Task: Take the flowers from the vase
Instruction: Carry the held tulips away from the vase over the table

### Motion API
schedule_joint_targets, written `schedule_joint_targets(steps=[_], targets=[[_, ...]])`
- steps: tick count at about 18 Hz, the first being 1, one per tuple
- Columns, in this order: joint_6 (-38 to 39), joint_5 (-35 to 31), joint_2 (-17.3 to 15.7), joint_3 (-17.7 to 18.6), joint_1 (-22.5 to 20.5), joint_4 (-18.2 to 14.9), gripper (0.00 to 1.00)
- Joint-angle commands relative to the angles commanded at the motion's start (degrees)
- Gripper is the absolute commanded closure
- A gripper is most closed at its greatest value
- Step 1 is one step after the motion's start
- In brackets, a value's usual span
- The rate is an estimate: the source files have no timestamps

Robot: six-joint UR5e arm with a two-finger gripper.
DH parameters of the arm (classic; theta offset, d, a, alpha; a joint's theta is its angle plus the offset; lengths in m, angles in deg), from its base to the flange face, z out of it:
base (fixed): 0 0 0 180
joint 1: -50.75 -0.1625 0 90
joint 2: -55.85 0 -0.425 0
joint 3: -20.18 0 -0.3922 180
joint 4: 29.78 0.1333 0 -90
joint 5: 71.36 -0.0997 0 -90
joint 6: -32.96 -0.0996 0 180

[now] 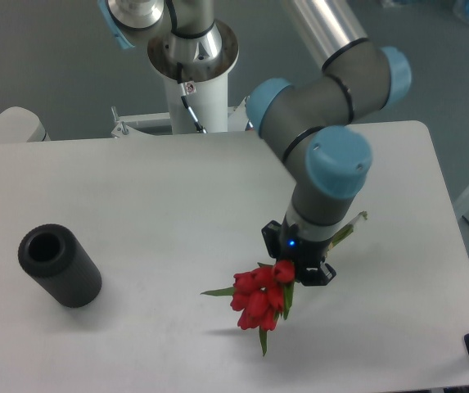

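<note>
1. Over the right half of the table [136,188], the gripper [298,264] is holding the flowers [260,295] by their stems, its jaws closing narrowly on the bunch with the red buds hanging below and to the camera's left.
2. Stem ends are poking out on the far side of the wrist, so the grip is sitting somewhere along the stems, not at their tips.
3. Well apart, near the table's left edge, the vase [59,267] is standing empty with its round hole showing; judging from this, the flowers are already out of it.
4. Slipping looks like the main risk: thin, smooth stems could slide through the jaws if the arm is swinging or tilting sharply.
5. Squeezing harder could crush or snap the stems, dropping buds onto the table.
</note>
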Motion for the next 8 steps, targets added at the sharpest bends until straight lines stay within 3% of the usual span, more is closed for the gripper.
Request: schedule_joint_targets(steps=[8], targets=[[-0.4, -0.1, 0.6, 0.0, 0.3, 0.1, 0.83]])
